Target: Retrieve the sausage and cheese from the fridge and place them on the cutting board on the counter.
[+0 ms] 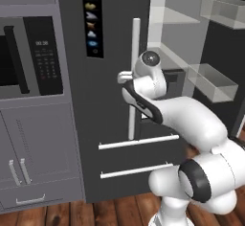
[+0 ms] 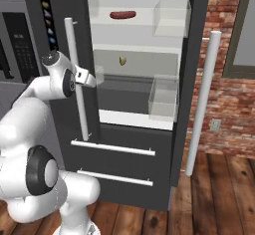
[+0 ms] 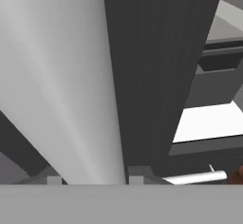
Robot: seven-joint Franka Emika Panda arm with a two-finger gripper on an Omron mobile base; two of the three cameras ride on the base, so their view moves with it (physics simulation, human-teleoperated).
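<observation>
The dark-grey fridge has its right door swung open and its left door partly open. On the top shelf inside lies the reddish-brown sausage. The small pale cheese rests on the shelf below. My gripper is at the left door's long silver handle, about halfway up. In the hand view the handle runs between the two fingertips, so the gripper is shut on it. The cutting board and counter are out of view.
Clear bins hang on the right door, whose handle juts out at the right. Two lower drawers with silver bars sit under the doors. A grey cabinet with a black-panelled oven stands left; a brick wall stands right.
</observation>
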